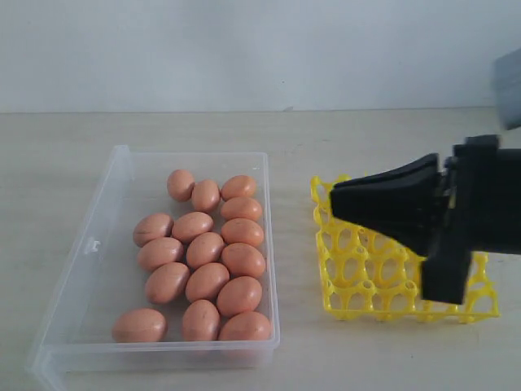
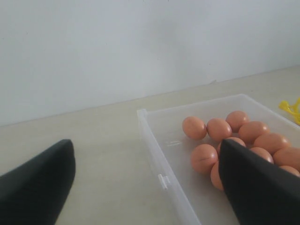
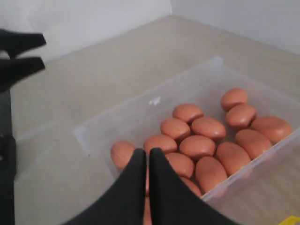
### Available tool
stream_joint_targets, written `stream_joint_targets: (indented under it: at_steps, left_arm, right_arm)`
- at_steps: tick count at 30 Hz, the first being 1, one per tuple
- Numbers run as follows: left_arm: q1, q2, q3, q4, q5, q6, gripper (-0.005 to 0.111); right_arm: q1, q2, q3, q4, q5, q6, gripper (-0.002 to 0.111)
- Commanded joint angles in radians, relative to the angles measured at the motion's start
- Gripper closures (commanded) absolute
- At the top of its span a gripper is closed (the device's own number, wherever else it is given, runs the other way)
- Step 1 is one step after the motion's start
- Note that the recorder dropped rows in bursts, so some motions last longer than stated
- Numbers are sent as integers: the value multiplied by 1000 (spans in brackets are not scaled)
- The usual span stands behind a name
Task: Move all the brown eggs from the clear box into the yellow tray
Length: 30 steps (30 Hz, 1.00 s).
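Several brown eggs (image 1: 216,244) lie clustered in the right part of the clear box (image 1: 106,220) on the left of the table. The yellow tray (image 1: 358,277) stands to the right of the box, and the cups that show are empty. My right gripper (image 1: 334,204) hangs above the tray's left part, shut with nothing between its fingers, and hides part of the tray. Its wrist view shows the shut gripper (image 3: 147,152) pointing toward the eggs (image 3: 197,145). My left gripper (image 2: 145,143) is open wide off to the left of the box, holding nothing. It is out of the exterior view.
The box's left third (image 1: 114,269) is bare floor. A pale wall rises behind the table. A black part of the other arm (image 3: 21,54) shows to the left of the box in the right wrist view. A corner of the yellow tray (image 2: 293,108) shows past the box.
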Motion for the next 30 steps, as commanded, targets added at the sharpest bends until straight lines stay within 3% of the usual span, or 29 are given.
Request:
stream_joint_targets:
  at_steps: [1, 4, 6, 10, 12, 15, 20, 30]
  left_arm:
    - [-2, -4, 4, -7, -10, -8, 29]
    - [-2, -4, 4, -7, -10, -8, 29]
    - [-2, -4, 4, -7, -10, -8, 29]
    - [-2, -4, 4, -7, -10, -8, 29]
    - [-2, -4, 4, -7, -10, -8, 29]
    - [-2, -4, 4, -7, -10, -8, 29]
    - [-2, -4, 4, -7, -10, -8, 29]
    - [-2, -4, 4, -7, -10, -8, 29]
  right_arm:
    - [236, 127, -93, -65, 287, -39, 109]
    - [382, 209, -180, -183, 467, -28, 106]
    - [450, 264, -239, -224, 517, -15, 98]
    - [510, 394, -363, -224, 534, -61, 63]
    - [525, 453, -411, -224, 574, -99, 53]
    - [551, 532, -441, -224, 671, -236, 56]
    - [564, 633, -445, -224, 754, -408, 71]
    - [566, 738, -476, -224, 678, -450, 69]
